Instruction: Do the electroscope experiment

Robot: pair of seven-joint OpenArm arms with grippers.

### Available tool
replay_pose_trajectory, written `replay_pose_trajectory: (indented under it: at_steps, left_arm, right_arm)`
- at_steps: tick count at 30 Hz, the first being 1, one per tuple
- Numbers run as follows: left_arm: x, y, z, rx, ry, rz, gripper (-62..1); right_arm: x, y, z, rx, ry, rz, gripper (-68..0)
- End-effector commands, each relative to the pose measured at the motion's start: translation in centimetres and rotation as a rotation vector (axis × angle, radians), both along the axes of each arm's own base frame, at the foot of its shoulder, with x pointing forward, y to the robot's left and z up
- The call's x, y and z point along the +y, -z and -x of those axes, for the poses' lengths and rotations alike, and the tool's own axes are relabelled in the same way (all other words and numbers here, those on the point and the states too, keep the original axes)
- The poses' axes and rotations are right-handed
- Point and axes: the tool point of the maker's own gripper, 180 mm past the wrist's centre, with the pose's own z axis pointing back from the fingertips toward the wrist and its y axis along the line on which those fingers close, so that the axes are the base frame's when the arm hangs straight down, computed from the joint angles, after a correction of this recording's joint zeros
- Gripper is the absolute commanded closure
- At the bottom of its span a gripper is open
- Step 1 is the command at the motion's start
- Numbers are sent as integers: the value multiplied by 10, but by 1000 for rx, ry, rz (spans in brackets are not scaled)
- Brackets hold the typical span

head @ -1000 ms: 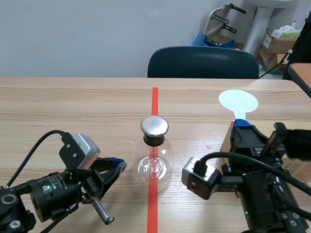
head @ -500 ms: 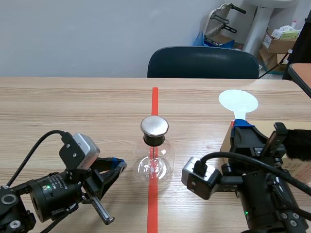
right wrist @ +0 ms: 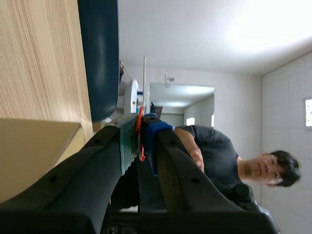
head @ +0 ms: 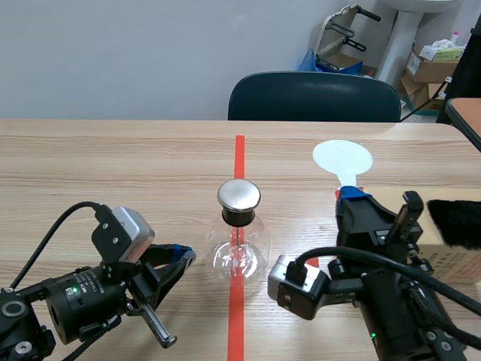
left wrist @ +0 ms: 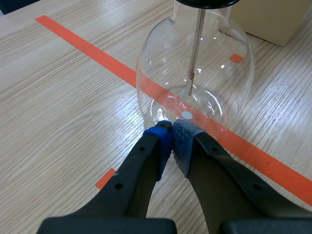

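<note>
Right gripper (head: 353, 197): fingers clamped on the orange-red neck of a white disc paddle (head: 343, 159). The disc is raised, beyond and to the right of the electroscope flask (head: 239, 254) and well apart from it. In the right wrist view the paddle sits edge-on between the pads.

Left gripper (left wrist: 173, 141): fingers together, blue pads meeting, nothing between them. The tips lie low at the foot of the flask; I cannot tell whether they touch it.

The flask stands upright on the orange-red tape line (head: 239, 154) at mid-table (head: 113, 165). Its round metal cap (head: 239, 195) is on top, and a thin rod (left wrist: 195, 53) hangs inside the glass.

A cardboard box (head: 451, 259) sits by the right arm, with a black fur piece (head: 455, 222) on it. A dark chair (head: 314, 96) stands behind the table.
</note>
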Motion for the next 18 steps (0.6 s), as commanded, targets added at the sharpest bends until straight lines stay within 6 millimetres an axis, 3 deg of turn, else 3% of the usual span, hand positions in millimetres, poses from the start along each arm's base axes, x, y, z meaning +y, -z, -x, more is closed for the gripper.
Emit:
replay_pose_trajectory:
  at_steps: [1, 18]
  left_arm:
    - [-5, -9, -3, -23, 1, 31, -41]
    - [-4, -8, -3, -17, 0, 26, -41]
  right_arm:
    - [2, -4, -1, -18, -34, 11, -20]
    - [69, 4, 34, 11, -459, 41, -20]
